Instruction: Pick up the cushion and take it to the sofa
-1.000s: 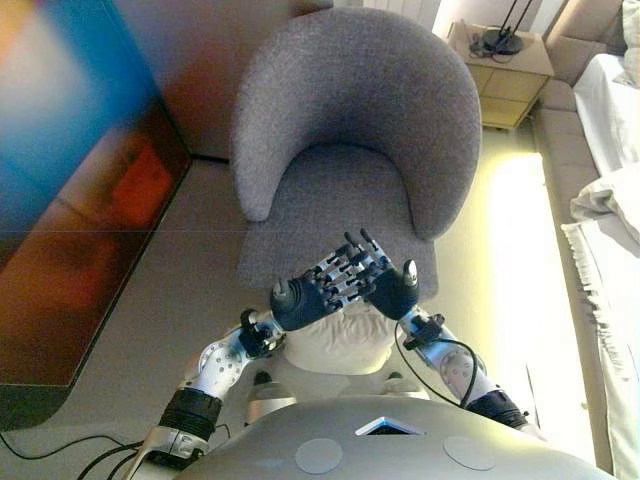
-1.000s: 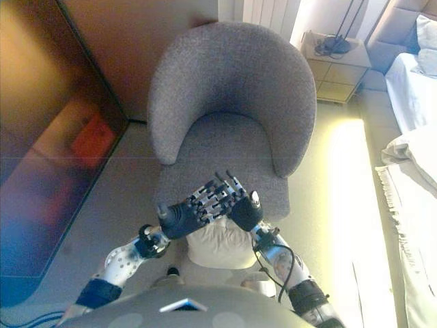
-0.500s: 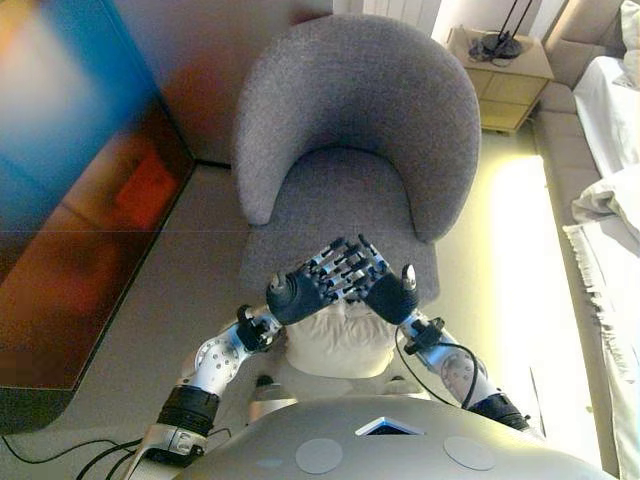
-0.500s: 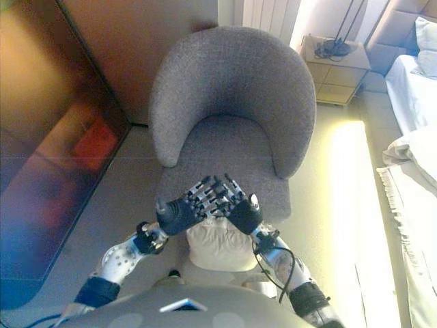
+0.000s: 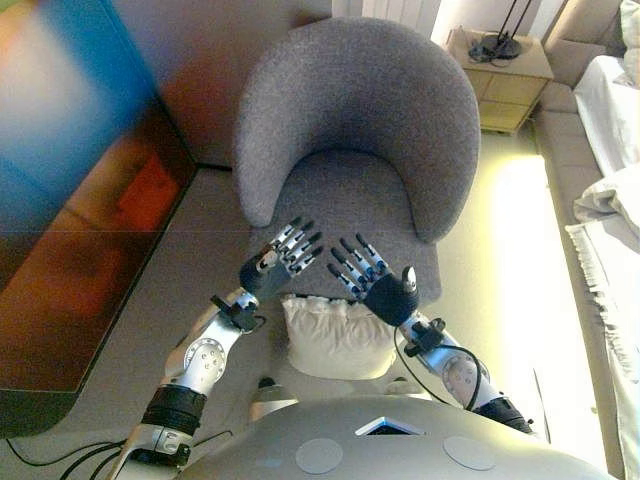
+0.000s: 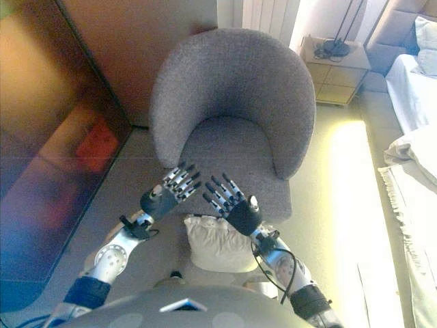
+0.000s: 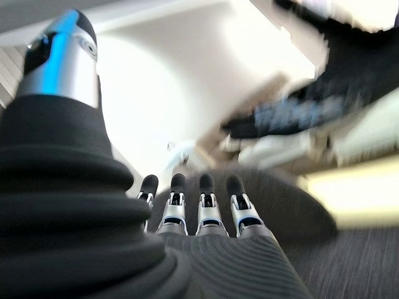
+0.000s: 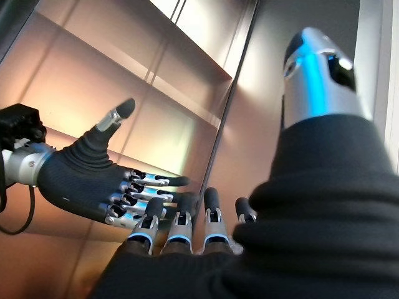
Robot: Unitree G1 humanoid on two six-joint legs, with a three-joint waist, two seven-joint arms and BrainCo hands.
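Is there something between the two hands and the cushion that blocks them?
Nothing visible does. The cushion lies on the floor in front of the armchair, and the left hand and right hand hover open just beyond it, with only air between.

The armchair [image 5: 360,130] is plain grey, the cushion [image 5: 337,335] cream-white, the bedside cabinet [image 5: 507,85] pale yellow, perhaps wood, and the floor [image 5: 175,290] beige.

No text, label, brand, number or sign can be read anywhere in these views.
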